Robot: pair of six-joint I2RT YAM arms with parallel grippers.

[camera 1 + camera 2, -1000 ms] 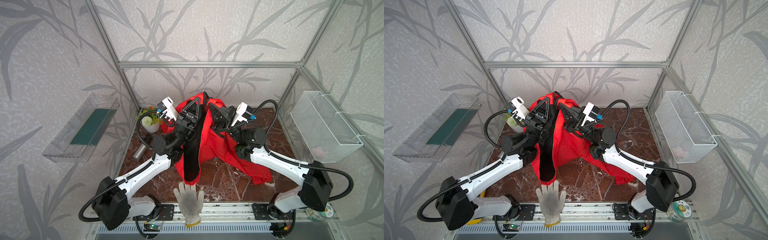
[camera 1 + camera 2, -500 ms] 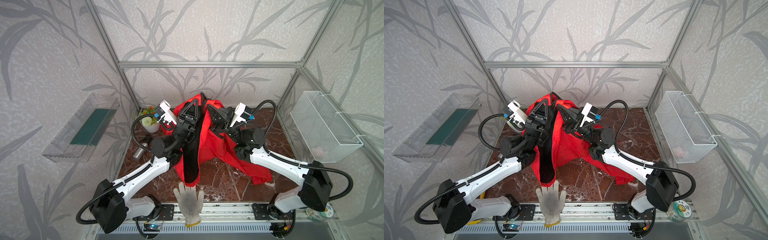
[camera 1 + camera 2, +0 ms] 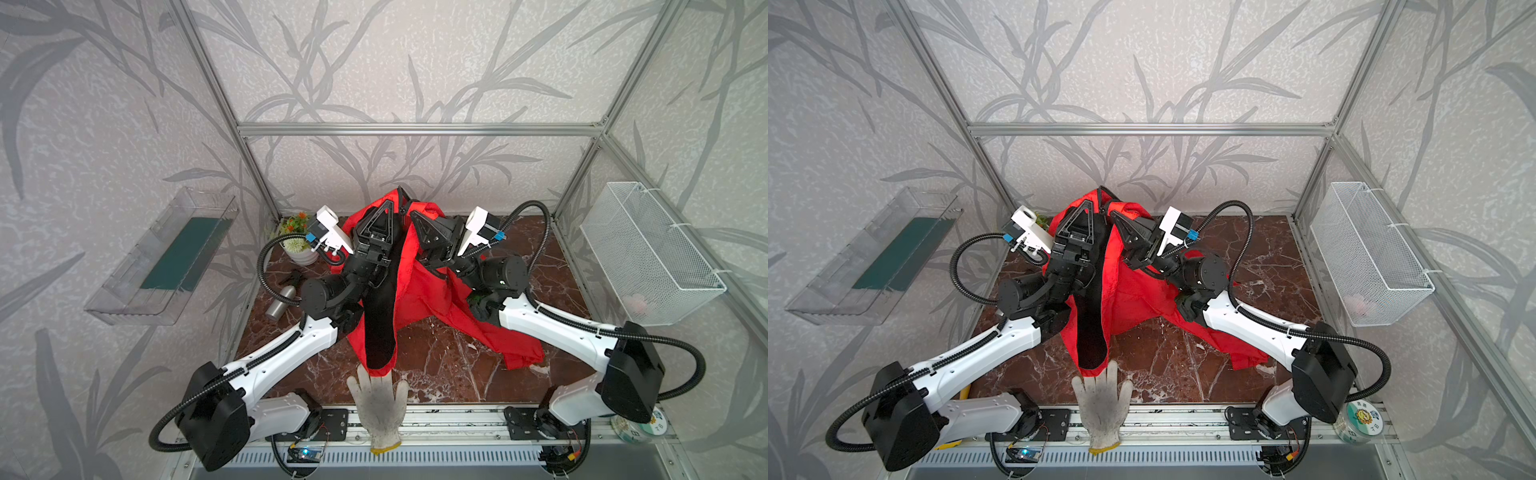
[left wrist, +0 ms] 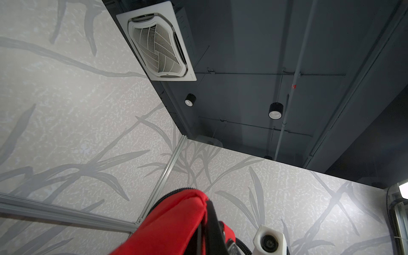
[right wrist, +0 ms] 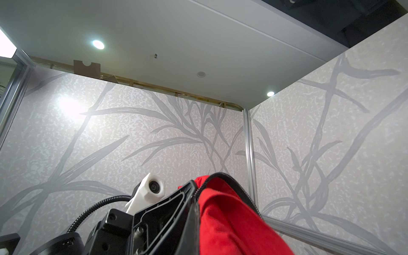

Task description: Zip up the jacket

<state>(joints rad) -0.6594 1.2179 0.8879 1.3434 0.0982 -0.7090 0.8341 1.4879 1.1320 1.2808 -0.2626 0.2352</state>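
Watching from the front, I see the jacket hoisted high between the two arms, its lower folds spread on the marble tabletop and a long strip of black lining dangling toward the white glove. Both the left gripper and the right gripper are clenched on the garment's top edge, tips pointing up and close together. Each wrist view shows red cloth edged with black zipper teeth bulging out of the pinch. Over the last second little has shifted: the left wrist has rolled a touch, swinging its camera outward and lower, and the right gripper has crept slightly toward the middle, while the cloth hangs much as it did. To my eye that is a small re-aligning of the two front edges, not zipping. The front gapes open below and I cannot spot the slider, so the real work looks yet to come.
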